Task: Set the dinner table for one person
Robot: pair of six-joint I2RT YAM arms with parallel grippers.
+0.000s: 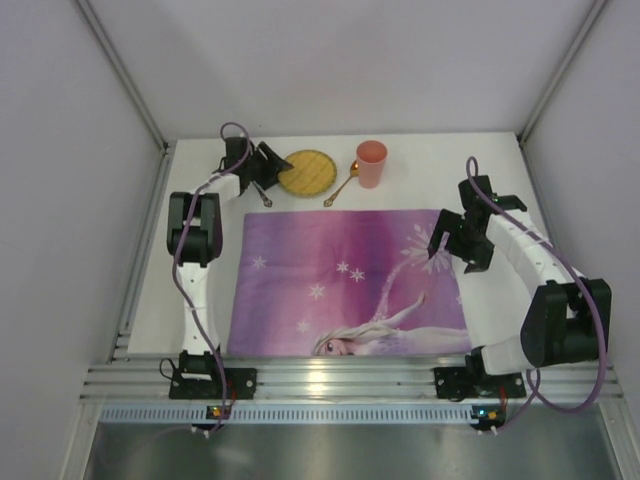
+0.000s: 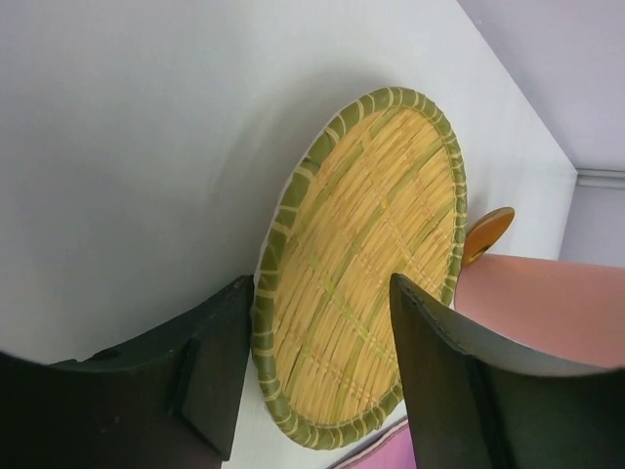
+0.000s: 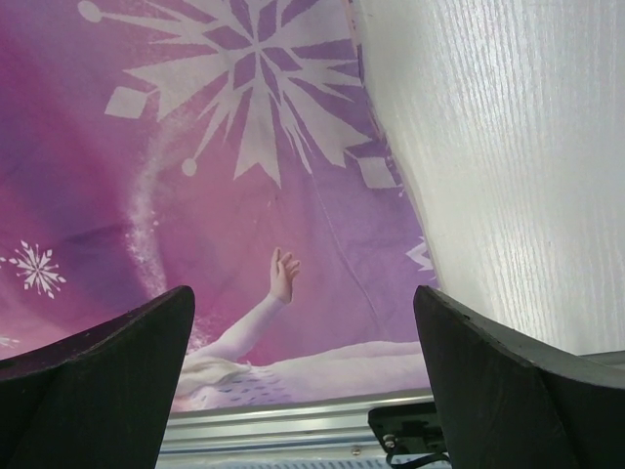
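Note:
A purple-pink princess placemat (image 1: 345,285) lies flat in the middle of the white dinner table (image 1: 430,160). Behind it lie a round woven yellow plate with a green rim (image 1: 307,171), a golden spoon (image 1: 342,185) and a pink cup (image 1: 371,163). My left gripper (image 1: 262,180) is open at the plate's left edge; in the left wrist view its fingers (image 2: 220,362) straddle the plate's near rim (image 2: 366,259). My right gripper (image 1: 437,250) is open and empty above the placemat's right edge (image 3: 254,195), with bare table (image 3: 508,147) beside it.
Grey walls close in the table on the left, back and right. A silver aluminium rail (image 1: 340,380) runs along the near edge where the arm bases are bolted. The spoon bowl (image 2: 486,234) and cup (image 2: 547,303) sit just to the right of the plate.

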